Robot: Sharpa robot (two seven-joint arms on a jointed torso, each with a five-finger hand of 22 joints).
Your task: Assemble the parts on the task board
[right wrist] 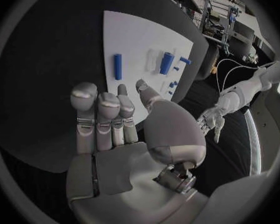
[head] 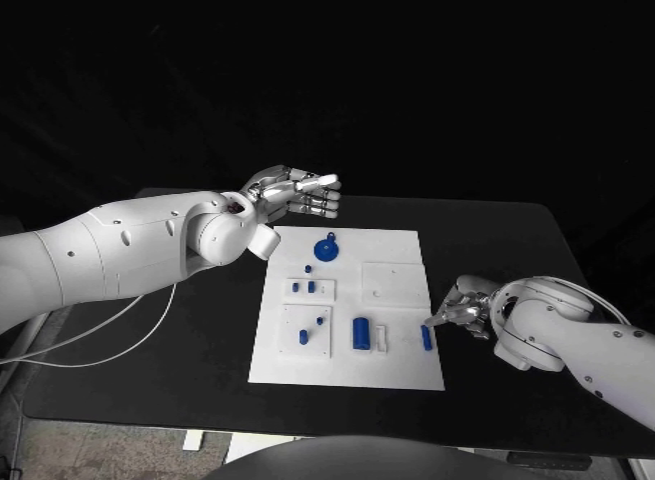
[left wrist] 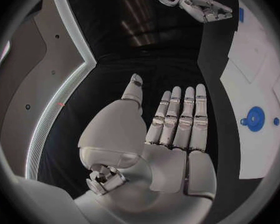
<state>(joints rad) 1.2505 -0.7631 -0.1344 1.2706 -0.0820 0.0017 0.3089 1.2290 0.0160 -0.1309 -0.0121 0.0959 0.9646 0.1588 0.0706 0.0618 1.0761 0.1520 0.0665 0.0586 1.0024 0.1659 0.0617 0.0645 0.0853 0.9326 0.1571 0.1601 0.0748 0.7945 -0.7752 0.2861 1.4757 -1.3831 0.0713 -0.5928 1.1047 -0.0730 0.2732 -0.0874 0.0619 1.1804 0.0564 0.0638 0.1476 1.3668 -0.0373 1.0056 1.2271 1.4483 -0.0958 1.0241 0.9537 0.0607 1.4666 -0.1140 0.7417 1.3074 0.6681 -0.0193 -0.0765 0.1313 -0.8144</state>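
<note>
Right hand (head: 464, 308), empty with fingers loosely curled, hovered just right of the small blue cylinder (head: 427, 338) lying near the task board's (head: 399, 250) lower-right edge in the head view, and would best pinch it across its short axis.

White smooth-shelled arms, silver fingers (left wrist: 177, 119), thin white cable (head: 97, 335) trailing.
</note>
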